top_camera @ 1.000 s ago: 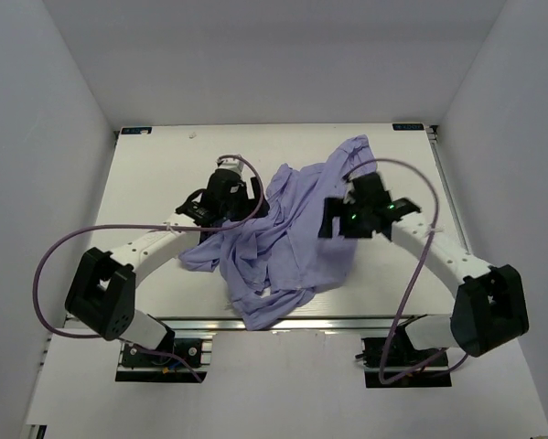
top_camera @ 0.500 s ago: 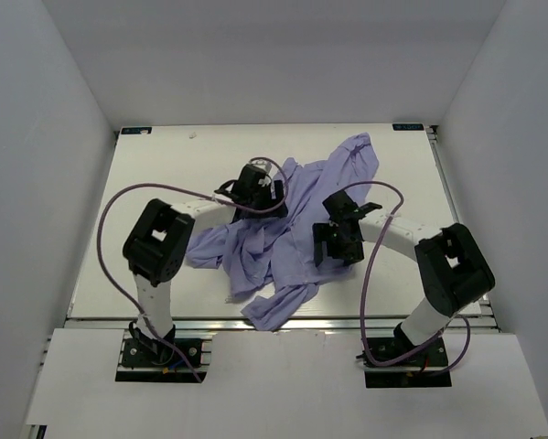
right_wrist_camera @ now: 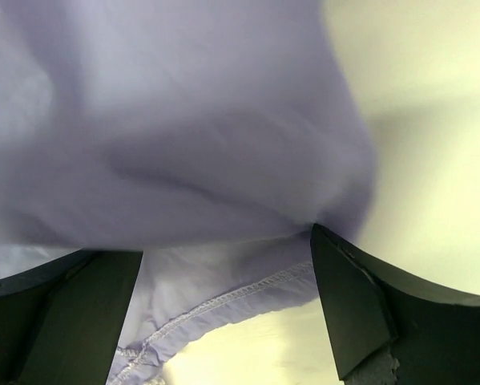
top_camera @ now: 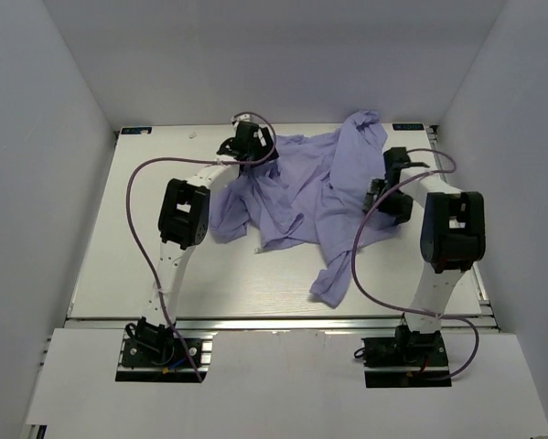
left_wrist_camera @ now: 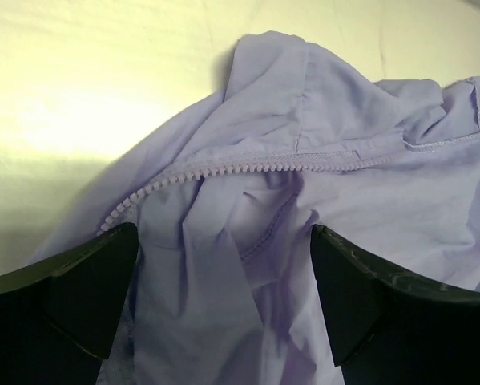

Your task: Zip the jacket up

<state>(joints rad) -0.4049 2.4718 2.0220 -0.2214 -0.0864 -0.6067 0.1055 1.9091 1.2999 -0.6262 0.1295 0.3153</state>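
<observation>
- a lavender jacket [top_camera: 301,197] lies crumpled and unzipped on a white table [top_camera: 127,238], seen from above, inside white walls.
- the jacket covers the far middle and right of the table; one end reaches up to the far edge, and a long sleeve [top_camera: 333,274] trails toward the near edge.
- the left gripper [top_camera: 253,151] sits low at the jacket's far left corner, its arm stretched far out from its base at the near edge.
- in the left wrist view its two black fingers [left_wrist_camera: 63,297] stand spread wide, with loose folds of the jacket lying between them; they pinch nothing.
- the same view shows a row of zipper teeth [left_wrist_camera: 223,167] curving along one fabric edge just ahead of the fingers, with bare table beyond it. only this one row shows, with no matching row joined to it.
- the right gripper [top_camera: 390,187] is at the jacket's right edge, near the right side of the table, its arm stretched out from its base at the near edge.
- in the right wrist view its fingers [right_wrist_camera: 360,313] are also spread wide; blurred purple fabric hangs close to the camera and fills most of the picture, and a stitched hem [right_wrist_camera: 223,298] runs between the fingers. the cloth sits between them without being squeezed.
- a thin purple cable [top_camera: 138,206] loops beside the left arm, and another loops beside the right arm.
</observation>
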